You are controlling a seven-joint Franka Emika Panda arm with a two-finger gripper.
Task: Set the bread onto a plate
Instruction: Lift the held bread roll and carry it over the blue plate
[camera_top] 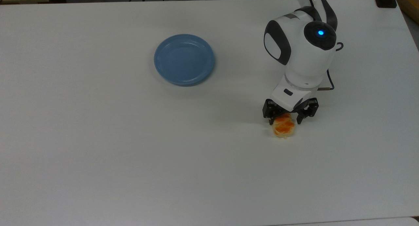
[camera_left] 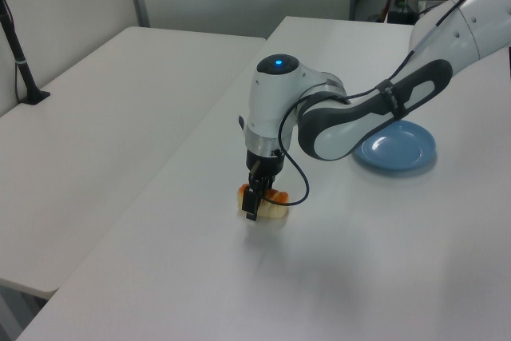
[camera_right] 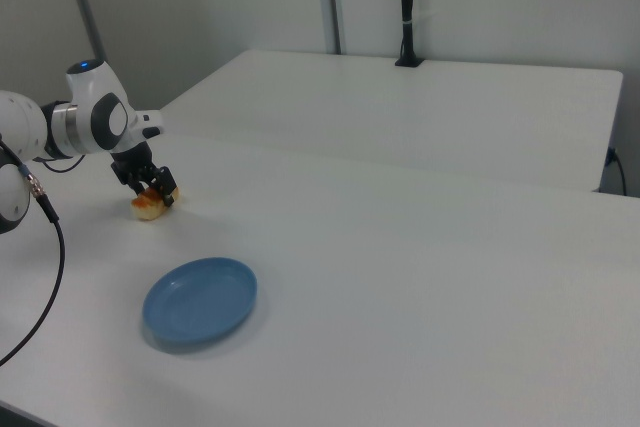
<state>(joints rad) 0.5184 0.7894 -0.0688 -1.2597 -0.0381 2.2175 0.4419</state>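
The two black fingers (camera_top: 271, 116) point straight down and stand apart, one on each long side of the bread (camera_top: 284, 129), low enough to straddle it. They have not visibly closed on it, though whether either one touches its side is hard to tell. The gripper (camera_top: 285, 118) sits over the bread's far end in the top view, so about half of the bread shows below it: orange-brown glazed lumps on a pale base, lying flat on the white counter (camera_top: 131, 154).

Above the gripper rises the rounded white and black wrist of the arm (camera_top: 302, 52), with a blue light on top and a thin dark cable looping off one side. The light-blue plate (camera_top: 184, 59) rests well apart from the bread, toward the top view's upper left, and holds nothing.

As I judge it, the grasp is about to begin. The fingers are set toward one end and not the middle, so the bread could pivot or tip out when lifted. It also looks soft, and a hard squeeze might crush it.

The gripper body hides the bread's covered end and the finger contact.
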